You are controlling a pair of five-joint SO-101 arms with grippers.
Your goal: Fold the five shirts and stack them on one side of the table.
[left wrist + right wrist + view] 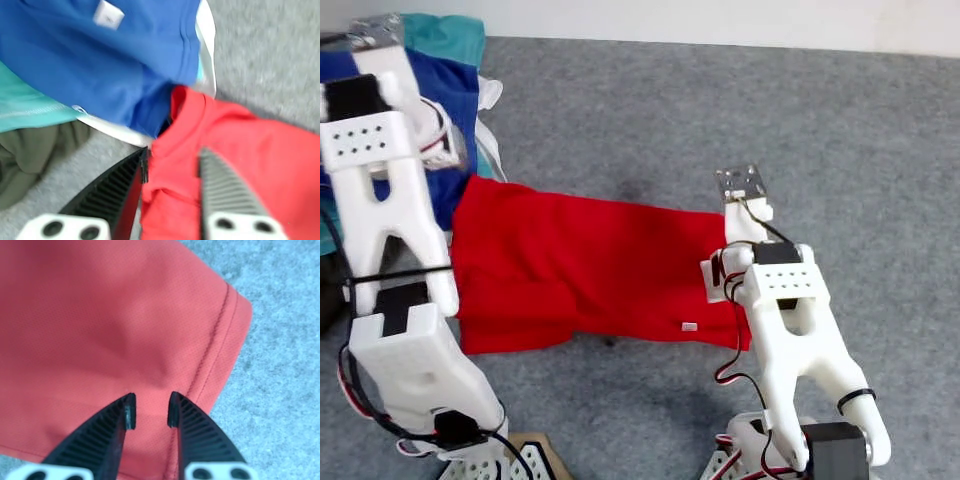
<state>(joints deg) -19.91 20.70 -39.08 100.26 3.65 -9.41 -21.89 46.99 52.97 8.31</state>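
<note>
A red shirt (pixel 580 270) lies as a wide strip across the middle of the grey table (pixel 720 110). My left gripper (pixel 175 162) stands open at its left end, with a bunched edge of the red shirt (pixel 240 150) between the fingers, right beside a pile of shirts. In that pile, a blue shirt (pixel 445 95) lies on top of a teal one (pixel 445 35). My right gripper (pixel 151 411) hangs open just above the red shirt (pixel 100 325) near its hemmed right corner. In the high view the right arm (pixel 785 290) covers that end.
The pile at the table's left also holds an olive garment (pixel 30 165) and a white one (pixel 207 40) under the blue shirt (pixel 100 65). Bare grey surface spreads behind and to the right of the red shirt.
</note>
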